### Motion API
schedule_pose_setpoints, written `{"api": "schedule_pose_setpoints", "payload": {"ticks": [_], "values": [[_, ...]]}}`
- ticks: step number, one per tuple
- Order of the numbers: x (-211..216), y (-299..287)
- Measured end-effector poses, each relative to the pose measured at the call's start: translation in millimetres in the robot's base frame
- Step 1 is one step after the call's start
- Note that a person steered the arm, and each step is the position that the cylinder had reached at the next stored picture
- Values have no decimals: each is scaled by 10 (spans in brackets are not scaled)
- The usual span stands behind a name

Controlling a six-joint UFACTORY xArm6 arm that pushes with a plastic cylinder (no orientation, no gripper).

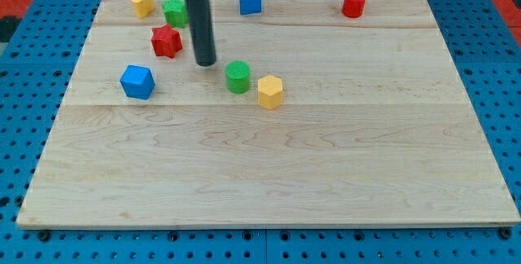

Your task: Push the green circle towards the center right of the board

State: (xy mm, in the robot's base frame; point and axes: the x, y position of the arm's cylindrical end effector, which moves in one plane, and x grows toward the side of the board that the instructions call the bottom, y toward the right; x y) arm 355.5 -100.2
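Observation:
The green circle is a short green cylinder standing on the wooden board, left of the middle and in the upper half. A yellow hexagon block sits near its lower right side. My tip is at the end of the dark rod, a short way to the left of the green circle and slightly above it in the view, not touching it.
A red star block lies left of the rod. A blue block sits further left. Along the top edge are a yellow block, a green block, a blue block and a red block.

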Motion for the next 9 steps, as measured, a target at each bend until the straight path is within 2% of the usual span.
{"api": "schedule_pose_setpoints", "payload": {"ticks": [1,2,3,4,5,6,7,8,9], "values": [[246,38],[296,156],[295,1028],[317,1238],[512,1092],[590,1473],[591,2393],[586,2582],[915,2189]]}}
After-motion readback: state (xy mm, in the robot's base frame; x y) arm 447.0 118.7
